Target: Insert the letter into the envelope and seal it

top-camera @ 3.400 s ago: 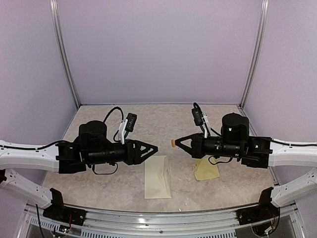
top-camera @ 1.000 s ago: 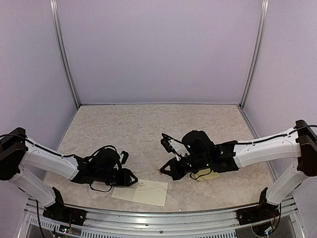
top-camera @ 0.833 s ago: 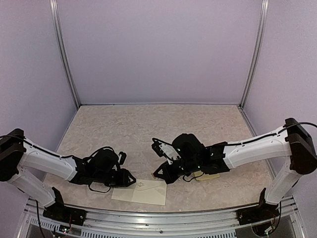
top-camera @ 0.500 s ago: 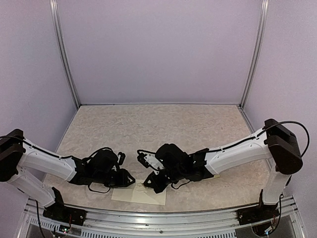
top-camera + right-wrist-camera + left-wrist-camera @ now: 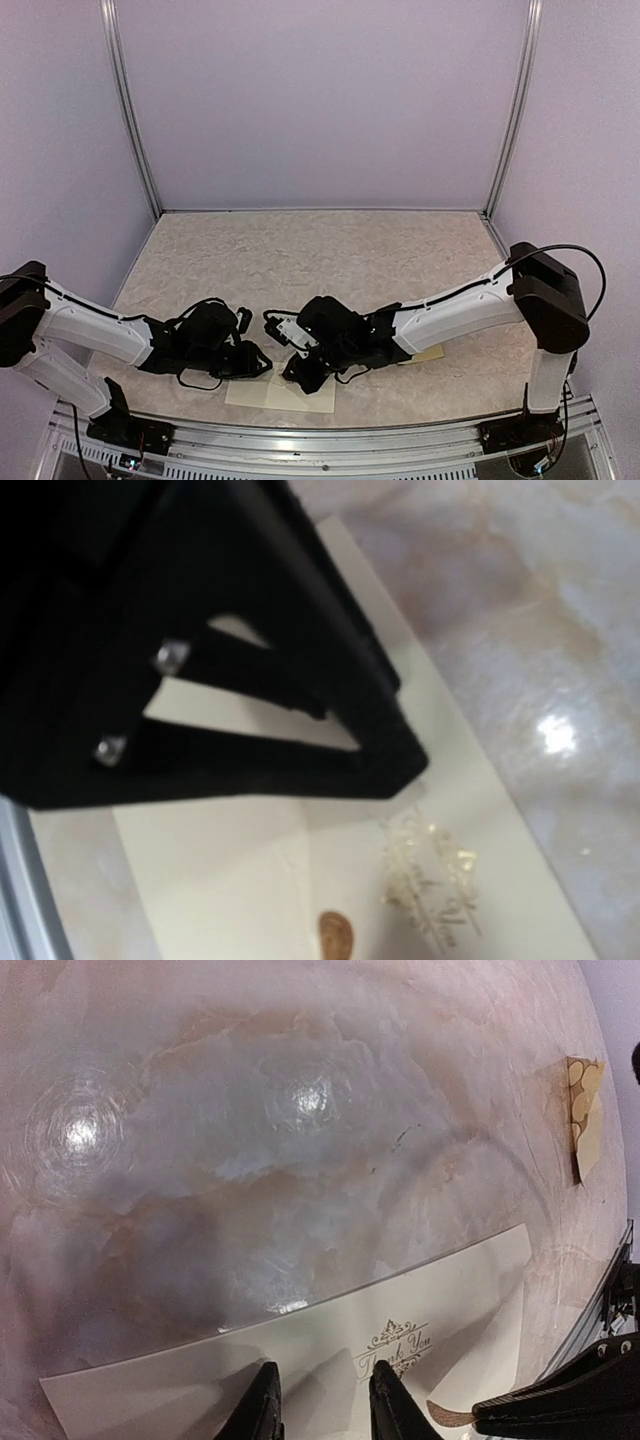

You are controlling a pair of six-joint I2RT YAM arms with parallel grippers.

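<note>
The cream envelope (image 5: 268, 396) lies flat across the front of the table, its gold "Thank You" print facing up (image 5: 400, 1345). My left gripper (image 5: 264, 364) rests on its left part, with its fingers (image 5: 262, 1408) apart on the paper. My right gripper (image 5: 296, 374) hovers low over the envelope's middle, shut on a small brown round sticker (image 5: 450, 1416). In the right wrist view the sticker (image 5: 335, 935) hangs just above the envelope (image 5: 200, 880), near the edge of the flap. No letter is in view.
The yellow-tan sticker sheet (image 5: 432, 352) lies to the right, mostly under my right arm; it also shows in the left wrist view (image 5: 585, 1110). The metal front rail (image 5: 300, 440) runs just in front of the envelope. Lilac walls close in the marbled table.
My right arm has swung left from over the sticker sheet to over the envelope, carrying the sticker. My left gripper stays on the envelope, which turned from upright to crosswise earlier.
</note>
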